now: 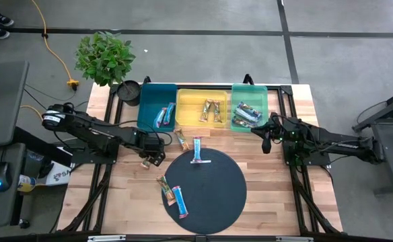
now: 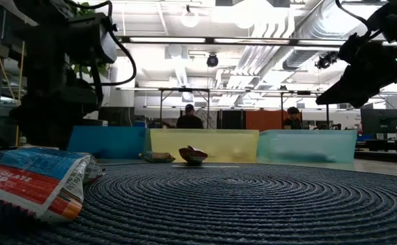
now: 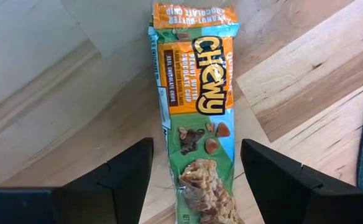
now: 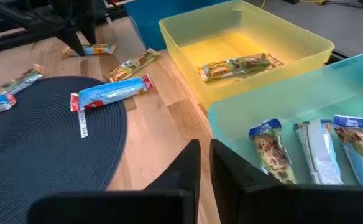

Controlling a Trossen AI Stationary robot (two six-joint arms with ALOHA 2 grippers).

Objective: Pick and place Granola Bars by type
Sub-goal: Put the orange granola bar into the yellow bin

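1. The left arm reaches in from the table's left edge across the bare wood, its left gripper point(image 1: 153, 156) low over a green-and-orange granola bar point(image 3: 197, 118) lying just off the left rim of the round dark mat point(image 1: 206, 218).
2. In the left wrist view the fingers point(image 3: 116, 180) stand wide apart on either side of that bar, clear of the wrapper and holding nothing; open wood lies to both sides.
3. Along the far edge sit three trays side by side: the teal tray point(image 1: 147, 107) with blue-wrapped bars point(image 1: 163, 117), the yellow tray point(image 1: 191, 101) with tan-brown bars point(image 1: 212, 111), and the green tray point(image 1: 264, 94) with a cluster of bars point(image 1: 247, 114).
4. A blue bar point(image 1: 197, 150) lies on the mat's far rim, two more bars point(image 1: 173, 193) on its left part, and another point(image 1: 182, 140) rests on the wood between mat and trays.
5. The right arm comes in from the right edge, its right gripper point(image 1: 266, 138) raised beside the green tray's near right corner, jaws closed with barely a slit between them and empty.
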